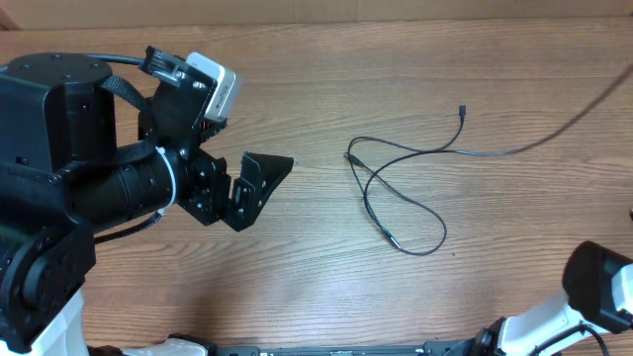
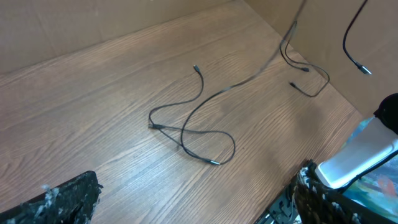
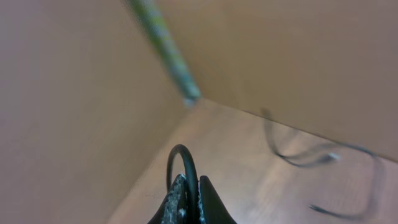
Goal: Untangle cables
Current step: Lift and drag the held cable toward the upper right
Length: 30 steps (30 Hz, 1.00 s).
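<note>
Thin black cables [image 1: 396, 188] lie in loose crossing loops on the wooden table, right of centre. One strand [image 1: 554, 129] rises off the table toward the far right edge. My left gripper [image 1: 259, 193] hovers left of the loops, open and empty. In the left wrist view the loops [image 2: 186, 127] lie ahead of the wide-apart fingers [image 2: 59, 199], and more cable [image 2: 308, 78] lies beyond them. My right gripper [image 3: 191, 183] is shut on a bend of black cable [image 3: 185, 158] that arches above its tips. Blurred cable [image 3: 298, 152] lies further off.
Brown cardboard walls [image 3: 74, 93] close in the table at the back and sides. The right arm's white housing [image 1: 603, 287] shows at the bottom right corner. A blurred greenish rod [image 3: 165, 50] slants in front of the wall.
</note>
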Available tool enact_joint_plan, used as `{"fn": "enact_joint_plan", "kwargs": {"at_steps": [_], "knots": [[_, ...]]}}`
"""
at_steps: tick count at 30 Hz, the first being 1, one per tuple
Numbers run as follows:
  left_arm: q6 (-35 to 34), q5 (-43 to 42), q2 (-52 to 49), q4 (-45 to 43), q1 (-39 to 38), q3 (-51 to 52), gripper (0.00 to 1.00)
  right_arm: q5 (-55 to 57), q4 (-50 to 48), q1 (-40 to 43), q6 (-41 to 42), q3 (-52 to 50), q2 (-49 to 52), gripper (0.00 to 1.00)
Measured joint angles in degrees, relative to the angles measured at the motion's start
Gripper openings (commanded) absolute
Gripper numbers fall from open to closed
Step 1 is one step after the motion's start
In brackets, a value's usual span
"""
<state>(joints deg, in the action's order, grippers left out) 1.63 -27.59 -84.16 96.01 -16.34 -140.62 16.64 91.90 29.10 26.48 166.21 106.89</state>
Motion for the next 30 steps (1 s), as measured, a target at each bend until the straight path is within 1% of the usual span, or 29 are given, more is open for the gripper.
{"fn": "enact_joint_plan", "kwargs": {"at_steps": [6,10,14,17,24,27,30], "knots": [[0.0,0.0,-0.7,0.1,0.0,0.0,1.00,-1.4,3.2,9.2,2.1,-5.9,0.0,0.04],[0.0,0.0,-0.9,0.1,0.0,0.0,1.00,-4.5,3.5,13.0,2.5,-14.1,0.0,0.04],[0.0,0.0,-0.9,0.2,0.0,0.0,1.00,-6.4,2.6,13.7,1.8,-23.6,0.1,0.04],[0.0,0.0,-0.9,0.3,0.0,0.0,1.00,-7.4,1.0,13.6,0.5,-27.9,0.4,0.04],[0.0,0.0,-0.9,0.3,0.0,0.0,1.00,-7.8,-3.3,13.6,-2.1,-33.8,0.4,0.04],[0.0,0.0,-0.9,0.6,0.0,0.0,1.00,-7.9,-5.3,13.6,-5.0,-35.4,0.4,0.04],[0.0,0.0,-0.9,0.7,0.0,0.0,1.00,-8.7,-8.5,13.6,-9.6,-36.2,0.4,0.04]]}}
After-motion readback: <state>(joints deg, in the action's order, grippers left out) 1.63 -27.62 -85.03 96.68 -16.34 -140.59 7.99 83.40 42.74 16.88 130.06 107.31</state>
